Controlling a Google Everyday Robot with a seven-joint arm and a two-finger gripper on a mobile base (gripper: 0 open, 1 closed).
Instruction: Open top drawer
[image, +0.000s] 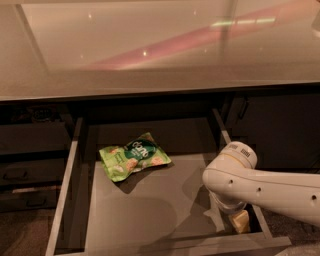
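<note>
The top drawer (70, 170) stands pulled far out from under the counter, its pale grey inside showing. Its front edge (200, 246) lies at the bottom of the view and the handle is out of view. A green snack bag (134, 157) lies flat in the back left of the drawer. My white arm (260, 187) reaches in from the right. My gripper (239, 220) hangs below the wrist at the drawer's front right corner, mostly hidden by the arm.
A glossy pale countertop (160, 45) overhangs the drawer. Narrower dark drawers (25, 175) sit to the left. A dark cabinet door (280, 130) with a vertical handle (243, 107) stands to the right.
</note>
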